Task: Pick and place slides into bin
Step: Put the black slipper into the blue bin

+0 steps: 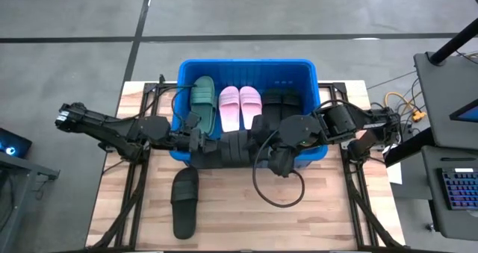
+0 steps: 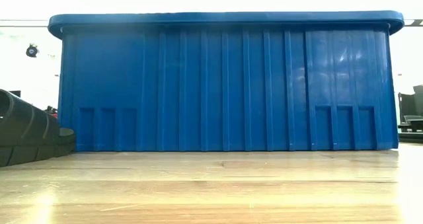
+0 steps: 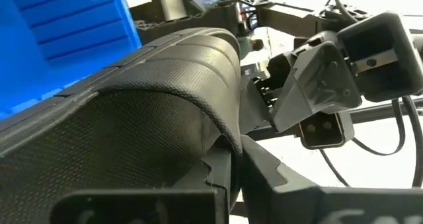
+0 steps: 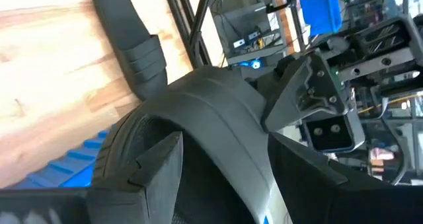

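A black slide (image 1: 231,148) hangs over the near rim of the blue bin (image 1: 299,66), held by my left gripper. My left gripper (image 1: 205,142) is shut on it from the left and my right gripper (image 1: 261,145) is part open around it from the right. Inside the bin lie a green slide (image 1: 203,96), a pink pair (image 1: 240,105) and a black pair (image 1: 284,104). Another black slide (image 1: 184,202) lies sole-down on the table near the bin; it also shows in the low view (image 2: 26,135). My left gripper holds the black slide at its broad strap (image 3: 198,112), coming level from the table's left. One finger (image 3: 221,174) reaches under the strap's edge; the other is outside the strap. The slide is lifted clear of the table. My right gripper is part open around the same slide's strap (image 4: 225,118), coming level from the table's right. One finger (image 4: 158,161) sits under the strap's arch and the other (image 4: 310,174) outside it. The slide is clear of the table, above the bin's near rim.
The bin's near wall (image 2: 225,85) stands tall across the table's middle. Bare wooden table (image 1: 246,223) lies near the front edge. A black cable (image 1: 280,197) loops down from the right arm. A keyboard and stands (image 1: 455,186) stand off the table's right.
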Controlling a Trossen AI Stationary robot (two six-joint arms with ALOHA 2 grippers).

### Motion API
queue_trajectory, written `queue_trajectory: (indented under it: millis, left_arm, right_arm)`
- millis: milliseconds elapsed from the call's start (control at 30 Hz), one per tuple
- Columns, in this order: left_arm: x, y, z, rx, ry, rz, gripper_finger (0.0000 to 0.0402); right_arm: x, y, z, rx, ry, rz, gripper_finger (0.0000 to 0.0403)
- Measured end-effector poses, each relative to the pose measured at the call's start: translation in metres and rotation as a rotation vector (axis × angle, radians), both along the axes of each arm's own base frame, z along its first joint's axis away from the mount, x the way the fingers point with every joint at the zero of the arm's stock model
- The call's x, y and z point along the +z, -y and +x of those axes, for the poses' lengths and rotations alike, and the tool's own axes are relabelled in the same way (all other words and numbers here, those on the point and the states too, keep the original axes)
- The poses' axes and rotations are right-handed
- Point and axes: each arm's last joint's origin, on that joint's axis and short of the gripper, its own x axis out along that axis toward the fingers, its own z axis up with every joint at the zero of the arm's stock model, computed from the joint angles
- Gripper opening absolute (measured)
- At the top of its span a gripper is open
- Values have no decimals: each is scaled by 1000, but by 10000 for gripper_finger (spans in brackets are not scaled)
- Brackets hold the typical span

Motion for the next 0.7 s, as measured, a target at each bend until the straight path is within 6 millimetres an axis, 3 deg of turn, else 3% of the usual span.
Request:
queue_trajectory:
  millis: [700]
  left_arm:
    - [4, 6, 11, -106, 27, 1, 0]
  right_arm:
    - [0, -1, 0, 22, -2, -17, 215]
